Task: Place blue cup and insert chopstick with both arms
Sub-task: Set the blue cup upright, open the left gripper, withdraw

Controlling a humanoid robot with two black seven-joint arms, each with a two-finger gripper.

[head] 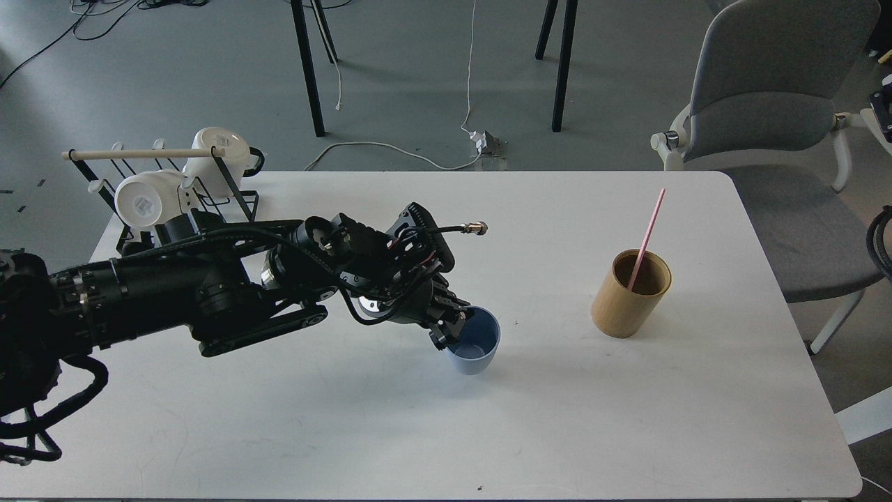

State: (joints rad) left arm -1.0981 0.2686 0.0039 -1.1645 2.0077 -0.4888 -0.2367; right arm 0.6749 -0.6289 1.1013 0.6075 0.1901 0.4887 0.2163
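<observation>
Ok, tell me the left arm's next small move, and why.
Probably open the left claw and lift clear. It grips the rim of the blue cup, which looks set upright on the table, while the chopstick waits in the bamboo cylinder.

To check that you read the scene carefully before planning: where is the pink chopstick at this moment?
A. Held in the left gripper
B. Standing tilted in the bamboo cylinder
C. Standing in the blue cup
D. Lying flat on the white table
B: the chopstick leans with its lower end inside the bamboo cylinder, while the left gripper is at the rim of the blue cup.
</observation>
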